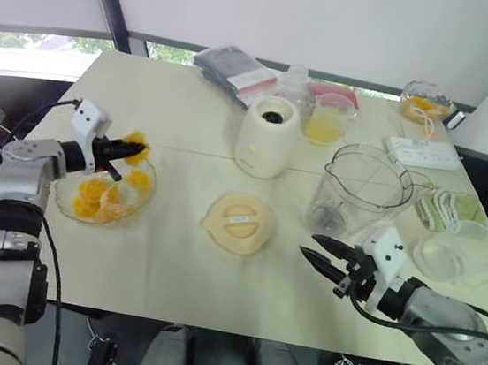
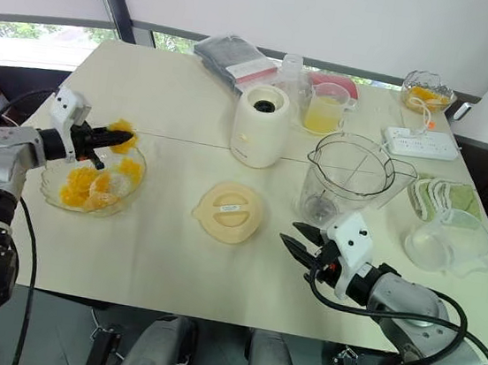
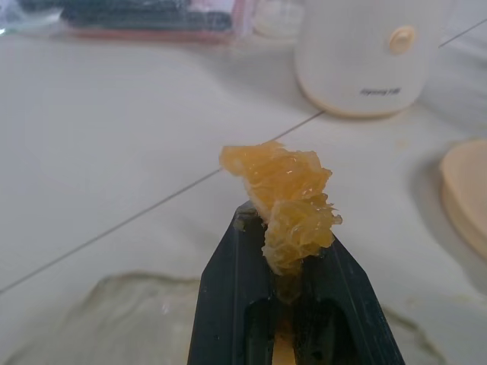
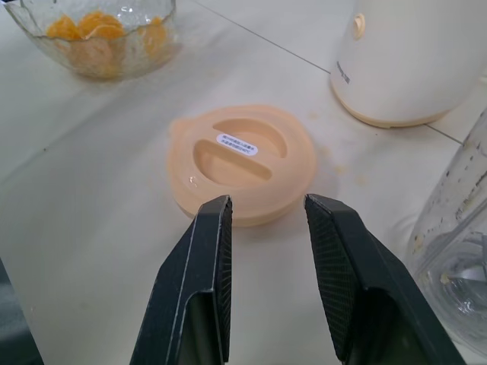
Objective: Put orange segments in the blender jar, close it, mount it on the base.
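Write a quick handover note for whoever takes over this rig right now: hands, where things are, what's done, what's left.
Left hand: shut on an orange segment, held above the glass bowl of segments.
Right hand: open, empty, pointing at the lid.
Jar: on the table right of the base, no segments visible inside, lid off.
Done: one segment picked up.
Left: drop segments in the jar, put the lid on, set the jar on the base.

orange segments (image 1: 100, 198): in bowl, 1 lifted | blender jar (image 1: 361, 190): upright, empty | base (image 1: 266, 136): beside
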Controlling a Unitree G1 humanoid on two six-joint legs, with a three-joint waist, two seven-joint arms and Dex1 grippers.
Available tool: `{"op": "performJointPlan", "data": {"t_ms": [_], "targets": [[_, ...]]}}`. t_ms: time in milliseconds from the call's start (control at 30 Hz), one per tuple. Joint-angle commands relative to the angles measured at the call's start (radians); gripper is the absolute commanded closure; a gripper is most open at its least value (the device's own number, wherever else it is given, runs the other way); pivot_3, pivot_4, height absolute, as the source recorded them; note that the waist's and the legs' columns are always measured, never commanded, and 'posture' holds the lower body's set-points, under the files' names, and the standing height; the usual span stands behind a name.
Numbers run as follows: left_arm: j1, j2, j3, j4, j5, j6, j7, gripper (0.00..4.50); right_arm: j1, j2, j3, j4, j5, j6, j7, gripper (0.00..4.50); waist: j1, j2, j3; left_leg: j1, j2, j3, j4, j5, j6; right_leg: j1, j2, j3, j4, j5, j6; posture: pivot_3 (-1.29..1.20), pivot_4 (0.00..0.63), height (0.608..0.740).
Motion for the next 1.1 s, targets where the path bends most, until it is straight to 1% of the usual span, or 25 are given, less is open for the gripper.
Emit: {"op": "performJointPlan", "data": {"t_ms": [33, 133, 233, 333, 400, 600, 700, 767, 900, 1100], "targets": [[-0.029, -0.013, 0.017, -0.126, -0.049, 0.062, 0.016, 4.35, -0.019, -0.013, -0.029, 0.005, -0.004, -0.028, 0.017, 2.96, 0.0, 0.0, 0.0, 0.0, 0.0, 0.0, 0.0, 0.0, 0.0, 0.0, 0.0, 0.0, 0.0, 0.0, 0.0, 0.0, 0.15, 0.74], [-0.074, -0.053, 0.0, -0.194, -0.07, 0.104, 0.028, 4.35, -0.023, -0.011, -0.032, 0.022, -0.014, -0.034, 0.025, 2.96, 0.003, 0.0, 0.0, 0.0, 0.0, 0.0, 0.0, 0.0, 0.0, 0.0, 0.0, 0.0, 0.0, 0.0, 0.0, 0.0, 0.15, 0.74], [-0.147, -0.104, -0.027, -0.194, -0.074, 0.113, 0.02, 4.35, -0.018, -0.004, -0.039, 0.042, -0.026, -0.046, 0.024, 2.96, 0.006, 0.0, 0.0, -0.001, -0.001, 0.0, 0.001, 0.0, 0.0, 0.0, 0.0, 0.0, 0.0, 0.0, 0.0, 0.0, 0.15, 0.74], [-0.276, -0.174, -0.07, -0.068, -0.047, 0.051, -0.025, 4.35, -0.009, 0.01, -0.055, 0.073, -0.044, -0.069, 0.015, 2.96, 0.006, 0.0, 0.0, -0.001, -0.004, 0.001, 0.001, 0.0, 0.0, 0.0, 0.001, 0.0, -0.001, 0.0, 0.0, 0.0, 0.15, 0.74], [-0.337, -0.2, -0.09, 0.006, -0.028, 0.005, -0.047, 4.35, -0.006, 0.011, -0.057, 0.09, -0.055, -0.082, 0.017, 2.96, 0.004, 0.0, 0.0, -0.002, -0.005, 0.002, 0.001, 0.0, 0.0, 0.0, 0.001, 0.0, -0.001, 0.0, 0.0, 0.0, 0.15, 0.74], [-0.613, -0.339, -0.128, 0.313, 0.015, -0.156, -0.112, 4.35, 0.023, 0.028, -0.075, 0.115, -0.077, -0.114, 0.008, 2.96, 0.002, 0.0, 0.001, -0.003, -0.005, 0.001, 0.001, 0.0, 0.0, -0.001, 0.004, -0.001, -0.001, 0.0, 0.001, 0.0, 0.15, 0.74], [-0.721, -0.409, -0.121, 0.443, 0.031, -0.218, -0.113, 4.35, 0.044, 0.042, -0.078, 0.119, -0.087, -0.128, 0.0, 2.96, 0.004, 0.0, 0.001, -0.005, -0.005, 0.0, 0.001, 0.0, 0.0, -0.002, 0.004, -0.001, -0.002, 0.0, 0.001, 0.0, 0.15, 0.74], [-0.786, -0.476, -0.129, 0.518, 0.056, -0.27, -0.103, 4.35, 0.066, 0.055, -0.079, 0.111, -0.102, -0.137, -0.014, 2.96, 0.004, 0.0, 0.001, -0.006, -0.005, 0.0, 0.001, 0.0, 0.0, -0.002, 0.004, -0.001, -0.004, 0.0, 0.001, 0.0, 0.15, 0.74], [-0.865, -0.578, -0.127, 0.603, 0.089, -0.326, -0.094, 4.35, 0.113, 0.083, -0.096, 0.08, -0.117, -0.144, -0.046, 2.96, 0.005, 0.0, 0.001, -0.008, -0.005, -0.001, 0.001, 0.0, 0.0, -0.002, 0.004, -0.001, -0.007, 0.0, 0.001, 0.0, 0.15, 0.74], [-0.944, -0.727, -0.111, 0.658, 0.119, -0.369, -0.063, 4.35, 0.216, 0.14, -0.112, 0.006, -0.138, -0.152, -0.103, 2.96, 0.005, 0.0, 0.001, -0.009, -0.005, -0.001, 0.001, -0.001, 0.003, -0.002, 0.004, -0.001, -0.011, 0.001, 0.002, 0.0, 0.15, 0.74]]}}
